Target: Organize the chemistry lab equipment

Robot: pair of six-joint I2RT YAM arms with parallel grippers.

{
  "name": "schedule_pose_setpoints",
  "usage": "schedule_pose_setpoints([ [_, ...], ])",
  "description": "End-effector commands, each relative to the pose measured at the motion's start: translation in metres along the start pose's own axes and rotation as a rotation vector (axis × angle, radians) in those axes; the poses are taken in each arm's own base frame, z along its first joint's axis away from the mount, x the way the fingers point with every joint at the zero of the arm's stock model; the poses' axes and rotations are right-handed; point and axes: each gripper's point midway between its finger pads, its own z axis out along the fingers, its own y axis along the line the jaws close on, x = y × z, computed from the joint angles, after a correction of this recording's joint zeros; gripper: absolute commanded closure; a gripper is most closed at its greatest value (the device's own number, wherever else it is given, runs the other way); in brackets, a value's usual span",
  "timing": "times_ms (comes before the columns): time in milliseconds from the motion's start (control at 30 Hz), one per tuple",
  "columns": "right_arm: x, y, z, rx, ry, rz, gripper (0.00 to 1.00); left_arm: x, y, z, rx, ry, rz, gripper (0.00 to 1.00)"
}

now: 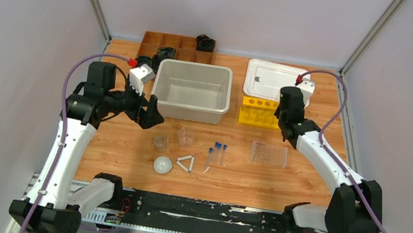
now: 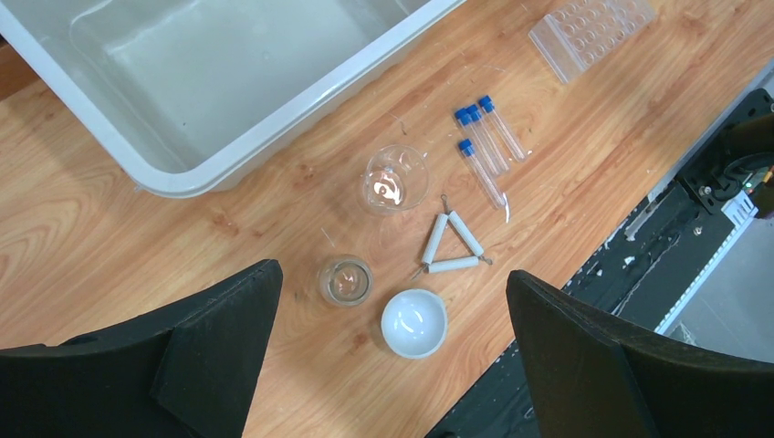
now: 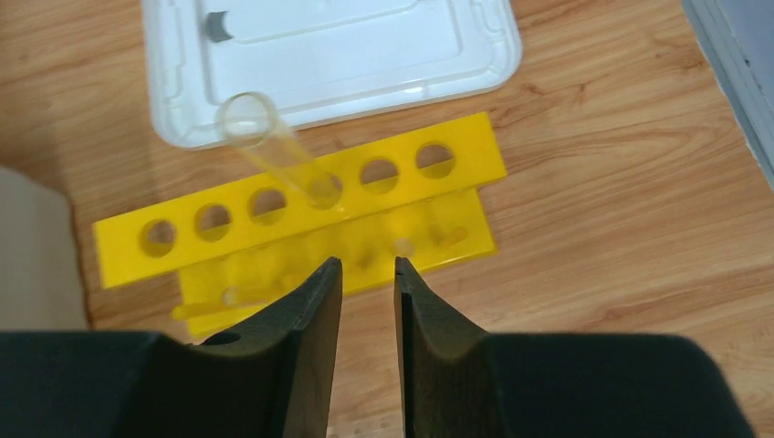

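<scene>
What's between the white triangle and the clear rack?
The blue-capped tubes lie between the triangle and the rack, seen from the top view.

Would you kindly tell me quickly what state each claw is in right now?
Left claw: wide open, holding nothing.
Right claw: narrowly open, holding nothing.

Wooden table [image 1: 304, 188] holds grey tub [image 1: 189, 113], yellow rack [image 1: 256, 114], beakers [image 1: 185, 136], tubes [image 1: 218, 153], white lid [image 1: 270, 80]

The fixed camera looks down from high behind the near edge of the worktop [image 1: 119, 156]. The left wrist camera faces down from high up, just in front of the grey tub [image 2: 183, 64]. The right wrist camera sits close over the yellow rack [image 3: 406, 164], right of that tub. The fixed view covers both patches.
</scene>
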Motion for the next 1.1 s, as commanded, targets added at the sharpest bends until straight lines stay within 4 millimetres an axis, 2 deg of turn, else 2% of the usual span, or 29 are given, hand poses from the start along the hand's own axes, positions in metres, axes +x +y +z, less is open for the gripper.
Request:
schedule_pose_setpoints([
  [0,-0.002,0.034,-0.04,-0.115,0.02,-0.013,0.7,-0.01,-0.001,-0.002,0.002,-0.024,0.027,0.0],
  [133,0.033,0.092,-0.079,-0.372,0.121,-0.015,0.75,-0.011,0.002,-0.002,-0.011,-0.021,0.028,0.0],
  [233,0.069,0.126,-0.1,-0.501,0.225,0.015,0.76,-0.013,0.003,-0.003,-0.018,-0.024,0.027,0.0],
  [300,0.098,0.14,-0.104,-0.519,0.306,-0.023,0.76,-0.015,0.002,-0.004,-0.019,-0.031,0.032,0.0],
  [400,0.136,0.15,-0.105,-0.493,0.397,-0.116,0.74,-0.018,0.001,-0.006,-0.021,-0.039,0.035,0.0],
  [500,0.163,0.163,-0.108,-0.502,0.469,-0.166,0.7,-0.018,0.001,-0.008,-0.026,-0.042,0.037,0.0],
  [600,0.183,0.166,-0.106,-0.473,0.539,-0.211,0.68,-0.018,0.0,-0.009,-0.031,-0.046,0.039,0.0],
  [733,0.199,0.163,-0.101,-0.43,0.589,-0.253,0.68,-0.018,0.0,-0.011,-0.036,-0.05,0.045,0.0],
  [1067,0.217,0.146,-0.091,-0.352,0.611,-0.29,0.72,-0.019,-0.001,-0.011,-0.034,-0.054,0.05,0.0],
])
